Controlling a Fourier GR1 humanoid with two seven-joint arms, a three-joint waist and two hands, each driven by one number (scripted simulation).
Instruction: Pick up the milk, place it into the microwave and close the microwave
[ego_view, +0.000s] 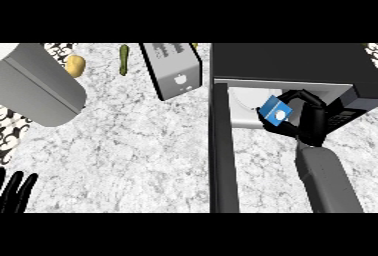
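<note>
My right hand (308, 116) reaches into the open black microwave (291, 60) at the upper right, with its fingers curled round a small blue milk carton (275, 111). The carton is tilted and hangs just above the white turntable plate (247, 97) inside the cavity. Swung out toward me, the microwave door (223, 155) shows edge-on as a dark vertical bar left of my right forearm. At the lower left corner my left hand (15, 190) rests with its fingers straight, pointing up.
A grey toaster (173, 67) stands left of the microwave. A green pickle (124, 60) and a yellow potato (75, 65) lie at the back. A large grey box-shaped object (37, 85) sits at the upper left on the marble counter (133, 150).
</note>
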